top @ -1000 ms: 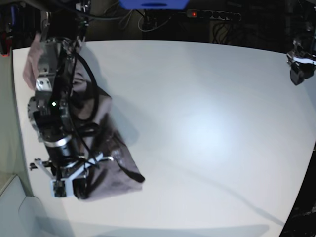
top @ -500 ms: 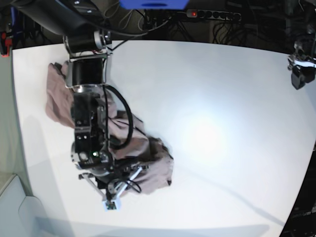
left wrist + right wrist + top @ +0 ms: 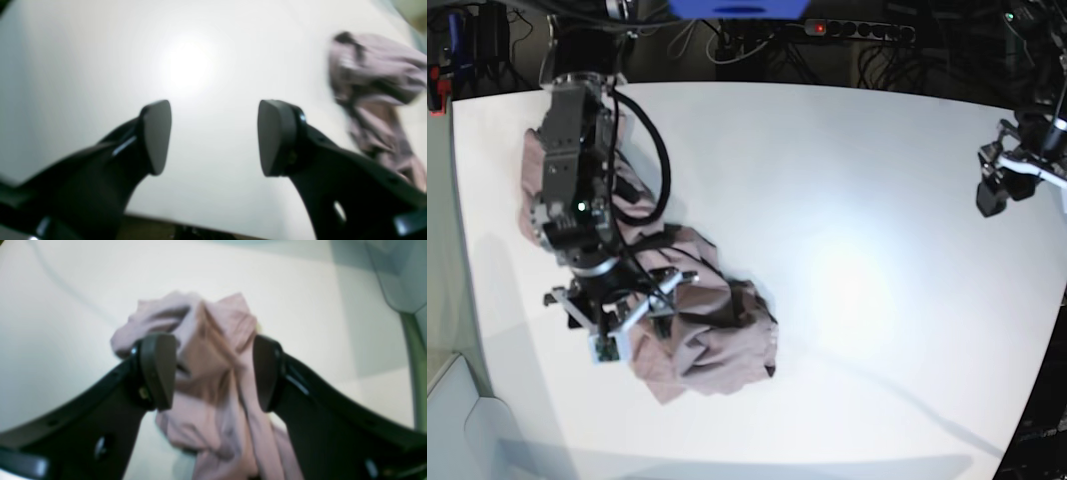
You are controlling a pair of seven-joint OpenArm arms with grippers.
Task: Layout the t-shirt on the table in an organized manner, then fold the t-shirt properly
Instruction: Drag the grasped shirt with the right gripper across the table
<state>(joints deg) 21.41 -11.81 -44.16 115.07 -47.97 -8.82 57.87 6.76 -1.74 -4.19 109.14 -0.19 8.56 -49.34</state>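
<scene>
Right gripper [image 3: 213, 373] is hanging wide open over the bunched shirt [image 3: 697, 330], pads well above the cloth with nothing between them, so closing now is probably just grabbing air. Left gripper [image 3: 213, 136] is also gaping, holding nothing, well away from the shirt. Only the base view is showing the whole heap trailing toward the table [image 3: 847, 200] corner.

Crumpled mauve t-shirt [image 3: 712, 340] on white table [image 3: 847, 200]

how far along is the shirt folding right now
Nothing looks done: the dusty mauve-pink cotton t-shirt lies crumpled in a heap on the smooth white table, neither spread flat nor folded. In hand: the right pincer stands open and empty high above it, while the left pincer is open and empty over bare table. Left: flattening it, then every fold.
</scene>
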